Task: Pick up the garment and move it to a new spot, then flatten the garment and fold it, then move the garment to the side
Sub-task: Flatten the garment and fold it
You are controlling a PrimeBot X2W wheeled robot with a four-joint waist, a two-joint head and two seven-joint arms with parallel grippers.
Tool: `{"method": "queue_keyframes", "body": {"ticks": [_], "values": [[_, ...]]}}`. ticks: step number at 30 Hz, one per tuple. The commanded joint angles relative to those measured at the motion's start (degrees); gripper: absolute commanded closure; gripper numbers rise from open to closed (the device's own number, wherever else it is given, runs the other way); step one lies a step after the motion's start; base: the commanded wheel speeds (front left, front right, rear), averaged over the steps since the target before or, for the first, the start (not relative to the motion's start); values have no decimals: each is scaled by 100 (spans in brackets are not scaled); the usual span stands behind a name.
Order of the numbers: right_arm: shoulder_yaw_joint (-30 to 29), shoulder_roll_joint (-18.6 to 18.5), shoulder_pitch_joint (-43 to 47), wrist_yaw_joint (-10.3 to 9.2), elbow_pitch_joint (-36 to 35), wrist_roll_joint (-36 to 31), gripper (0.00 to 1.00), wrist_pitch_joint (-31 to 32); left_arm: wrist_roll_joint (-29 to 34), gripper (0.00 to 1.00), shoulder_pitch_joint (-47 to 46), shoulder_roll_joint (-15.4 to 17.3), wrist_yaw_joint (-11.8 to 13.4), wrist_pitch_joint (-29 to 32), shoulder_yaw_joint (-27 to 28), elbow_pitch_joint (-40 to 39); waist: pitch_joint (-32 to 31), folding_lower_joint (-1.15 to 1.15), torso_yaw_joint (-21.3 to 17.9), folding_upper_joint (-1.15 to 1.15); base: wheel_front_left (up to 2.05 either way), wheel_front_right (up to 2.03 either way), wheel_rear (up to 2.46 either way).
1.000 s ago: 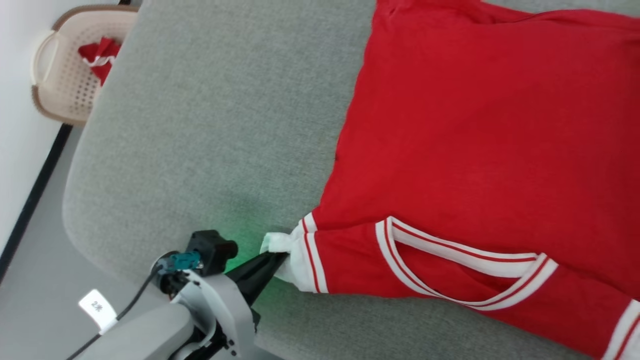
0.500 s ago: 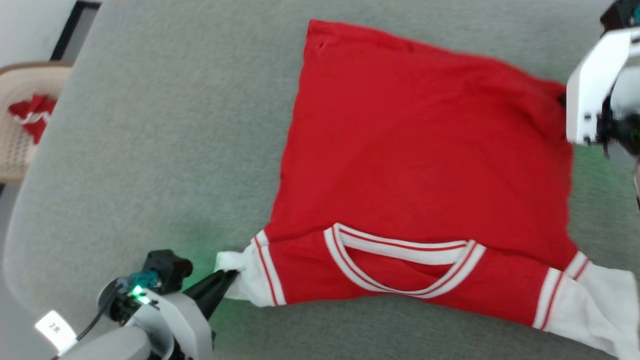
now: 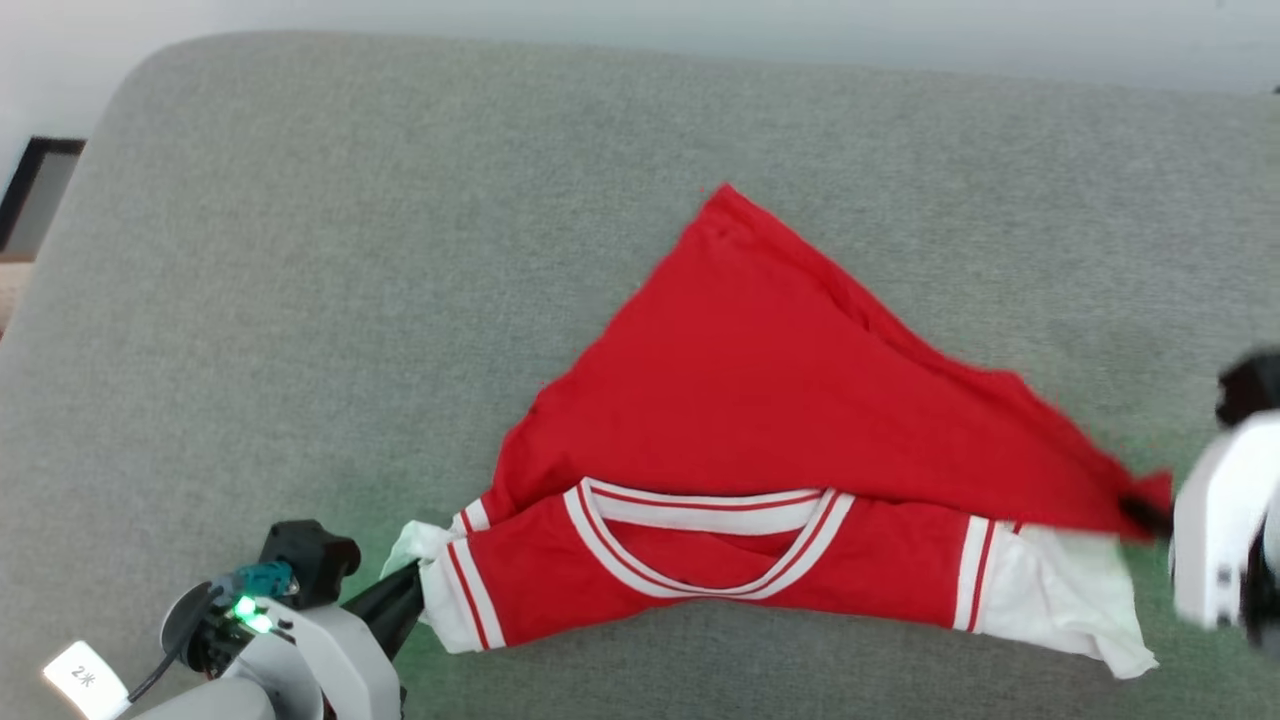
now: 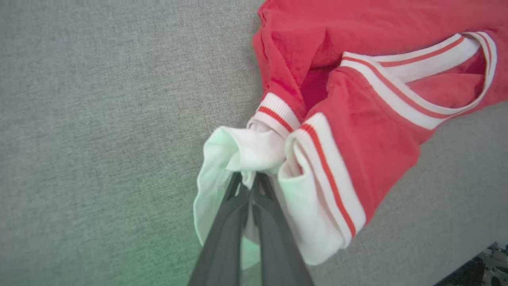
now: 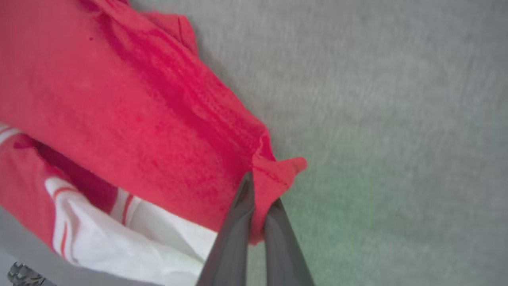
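The garment [image 3: 760, 400], a red jersey shirt with white sleeves and striped trim, lies on the grey cushioned surface [image 3: 350, 250], collar toward me, its lettering hidden. My left gripper [image 3: 410, 585] at the lower left is shut on the white left sleeve [image 4: 242, 159]. At the right edge my right gripper [image 3: 1140, 510] is shut on a red hem corner [image 5: 274, 174], drawn down over the right white sleeve [image 3: 1060, 600]. The red body forms a triangle with its peak [image 3: 725, 195] pointing away from me.
The grey surface stretches wide to the left and behind the shirt. Its rounded left edge [image 3: 60, 250] drops off beside a pale wall and a dark-framed opening [image 3: 30, 185]. The near edge [image 4: 468, 262] lies just below the sleeves.
The camera has swung, so the whole picture shifted and the basket nearly left view. My right gripper has pulled the far right hem corner toward me, folding the flat shirt into a triangle. The left grip holds.
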Motion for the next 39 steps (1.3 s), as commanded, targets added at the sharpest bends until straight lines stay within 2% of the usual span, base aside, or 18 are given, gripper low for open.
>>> {"method": "queue_keyframes", "body": {"ticks": [1,6,11,12,13,14,17,20,27,32,35,39], "values": [[-139,93,276,-9,-142,-71,100,19,6,100,70,19,50,-4,2,-23,-91,0,-90,0,0,0,0],[-688,622,1263,-9,-540,-311,100,-47,-17,100,91,40,36,-14,-5,-63,-105,0,-100,0,0,0,0],[-703,993,1458,-10,-164,-479,100,-532,-37,100,102,7,-4,-34,-5,-22,-96,0,-123,0,0,0,0],[-645,986,1437,-10,-57,-566,63,-635,-40,100,103,-2,-21,-37,-9,-9,-99,0,-125,0,0,0,0],[-605,986,1413,-10,47,-616,7,-720,-44,100,100,-8,-38,-38,-12,7,-97,0,-126,0,0,0,0],[-596,1007,1384,-11,147,-633,0,-784,-48,100,98,-15,-48,-38,-11,20,-96,0,-125,0,0,0,0],[-569,967,1301,-16,245,-651,0,-872,-65,100,114,-25,-66,-52,-3,63,-114,0,-127,0,0,0,0],[-589,854,1230,-16,54,-629,0,-885,-92,100,139,-37,-75,-55,-4,79,-139,0,-125,0,0,0,0],[-807,760,1077,-9,-1211,-491,0,-653,-83,100,180,-81,-56,-67,-33,37,-187,0,-57,0,0,0,0],[-648,764,570,-9,-1939,-710,0,-947,-43,100,91,-154,-84,-47,-44,14,-137,0,105,0,0,0,0],[-309,696,57,-9,-1858,-859,0,-1277,-4,100,42,-223,-113,-35,-54,32,-67,0,243,0,0,0,0],[256,607,-722,-9,-1200,-979,0,-1788,65,100,-80,-376,-202,-22,-73,98,48,0,496,0,0,0,0]]}}
